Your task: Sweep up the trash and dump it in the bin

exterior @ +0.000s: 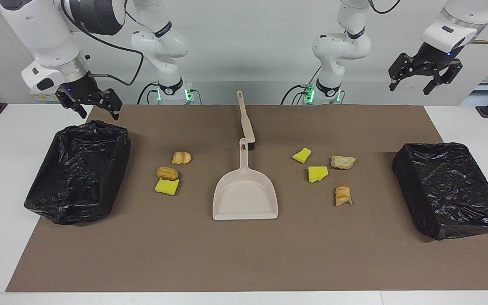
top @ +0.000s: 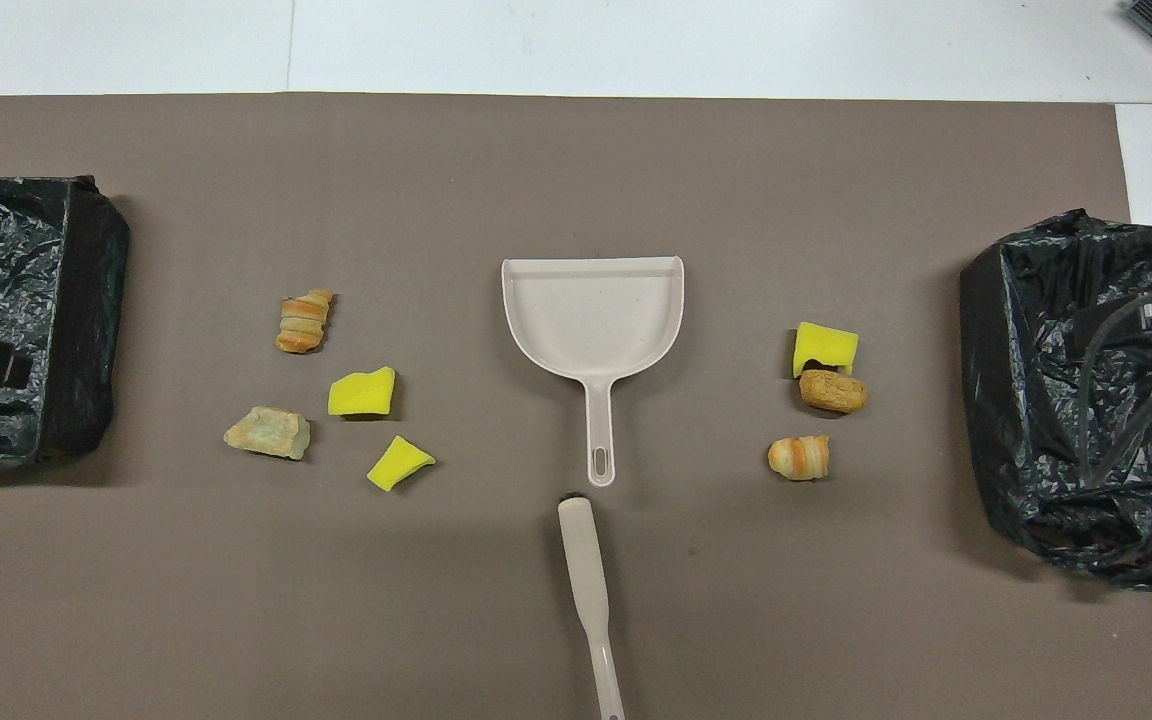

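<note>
Showing both open end effectors, facing view only

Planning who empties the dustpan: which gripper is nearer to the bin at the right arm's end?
Right. The right gripper hangs open just above that bin; the left gripper, also open, is high up behind the other bin, toward the robot's side.
</note>
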You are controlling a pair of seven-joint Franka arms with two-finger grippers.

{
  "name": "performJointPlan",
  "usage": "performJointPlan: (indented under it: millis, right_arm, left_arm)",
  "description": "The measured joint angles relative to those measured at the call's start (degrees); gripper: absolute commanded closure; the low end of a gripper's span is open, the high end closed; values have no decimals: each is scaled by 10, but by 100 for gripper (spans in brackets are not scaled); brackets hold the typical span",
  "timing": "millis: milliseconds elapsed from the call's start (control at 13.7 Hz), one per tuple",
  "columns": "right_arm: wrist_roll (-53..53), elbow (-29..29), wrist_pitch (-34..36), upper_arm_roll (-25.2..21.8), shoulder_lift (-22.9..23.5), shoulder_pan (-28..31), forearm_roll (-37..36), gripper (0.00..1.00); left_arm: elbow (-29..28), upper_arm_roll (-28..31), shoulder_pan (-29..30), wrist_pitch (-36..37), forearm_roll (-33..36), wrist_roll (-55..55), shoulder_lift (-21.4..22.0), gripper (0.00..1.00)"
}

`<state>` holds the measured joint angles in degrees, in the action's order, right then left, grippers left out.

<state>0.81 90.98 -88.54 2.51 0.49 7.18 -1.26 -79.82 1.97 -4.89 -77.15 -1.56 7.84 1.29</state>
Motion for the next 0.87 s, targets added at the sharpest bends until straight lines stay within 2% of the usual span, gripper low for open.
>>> performJointPlan:
  millis: [874]
  right_arm:
    - [0,2,1,-1,0,3,0,0]
  left_arm:
    - [0,-1,1,0,0,0,2,0]
